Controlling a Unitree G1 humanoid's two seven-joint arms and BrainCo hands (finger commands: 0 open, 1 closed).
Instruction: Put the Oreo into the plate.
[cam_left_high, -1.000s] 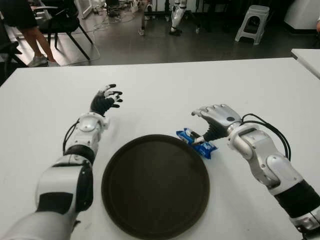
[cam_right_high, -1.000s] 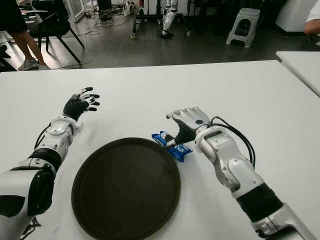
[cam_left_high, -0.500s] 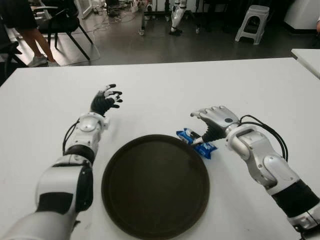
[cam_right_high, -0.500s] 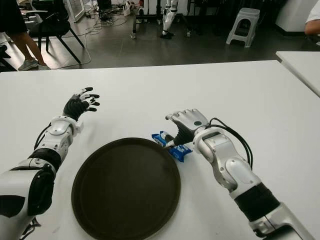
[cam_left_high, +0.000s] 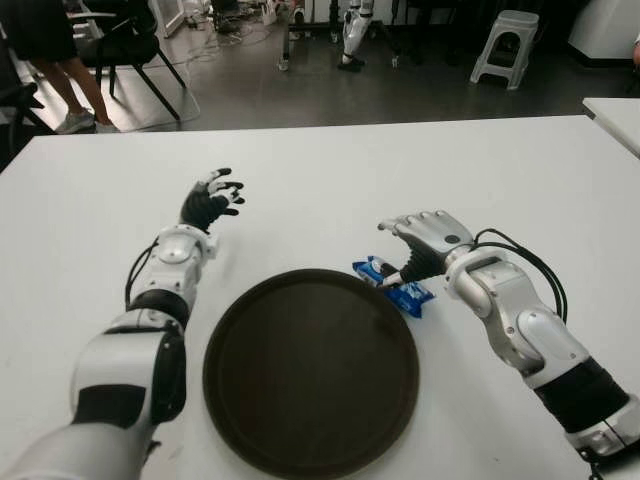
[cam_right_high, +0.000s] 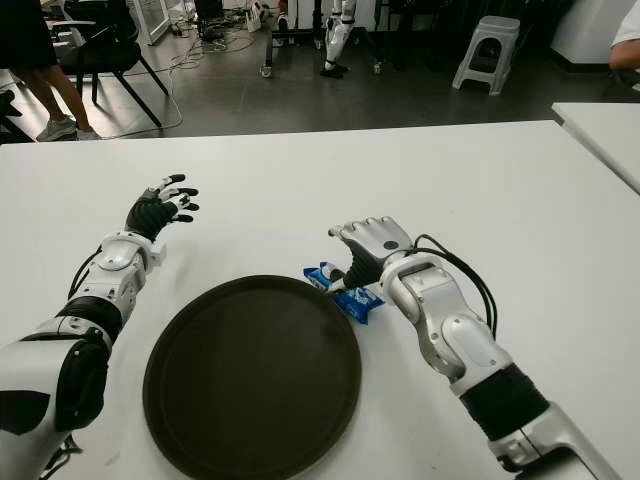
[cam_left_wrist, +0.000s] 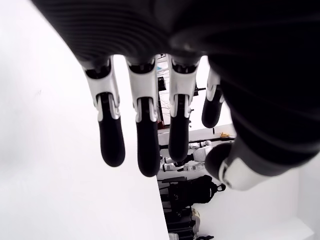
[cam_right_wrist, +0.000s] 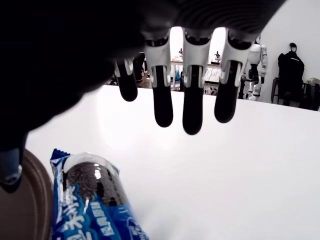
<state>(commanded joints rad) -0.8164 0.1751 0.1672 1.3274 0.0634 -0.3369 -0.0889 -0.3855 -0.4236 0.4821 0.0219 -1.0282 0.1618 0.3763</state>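
Observation:
A blue Oreo pack (cam_left_high: 393, 286) lies flat on the white table (cam_left_high: 320, 180), touching the right rim of the round dark brown plate (cam_left_high: 311, 371). My right hand (cam_left_high: 412, 252) hovers just over the pack's far end, fingers spread and holding nothing; its thumb tip reaches down beside the wrapper. The right wrist view shows the Oreo pack (cam_right_wrist: 95, 205) below the straight fingers (cam_right_wrist: 193, 100), with a gap between them. My left hand (cam_left_high: 211, 198) shows at the far left of the plate, fingers spread, holding nothing.
The plate holds nothing. Beyond the table's far edge are a chair (cam_left_high: 120, 45), a person's legs (cam_left_high: 60, 70), a white stool (cam_left_high: 505, 45) and a second white table (cam_left_high: 615, 115) at the right.
My right hand has crept slightly left over the Oreo pack. The pack, the plate and my left hand have not moved.

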